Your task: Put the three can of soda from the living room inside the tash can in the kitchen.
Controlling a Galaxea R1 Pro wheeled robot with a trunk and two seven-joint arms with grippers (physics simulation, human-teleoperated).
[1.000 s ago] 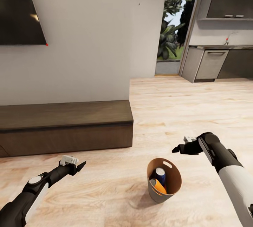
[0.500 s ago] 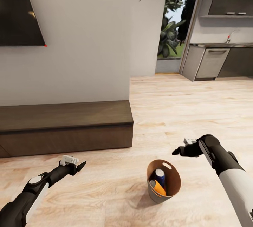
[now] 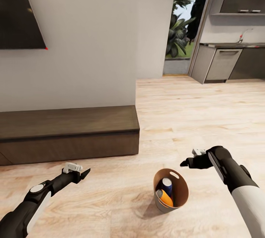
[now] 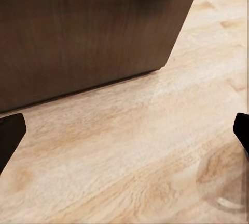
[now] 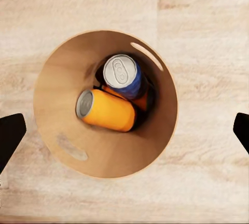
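Trash can (image 3: pixel 171 190) on the floor (image 3: pixel 206 113) near a wooden bench (image 3: pixel 70 131) holds blue can (image 5: pixel 122 76) and orange cans (image 5: pixel 106 110); both arms' fingers spread wide, empty.

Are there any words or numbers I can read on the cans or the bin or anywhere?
No, none can be read.
Blue can: plain silver top, no lettering shows.
Orange can: plain side, no label shows.
Bin: bare brown inside, no writing.
Dark screen on the wall: blank.
Kitchen cabinets: too far off to show any marks.
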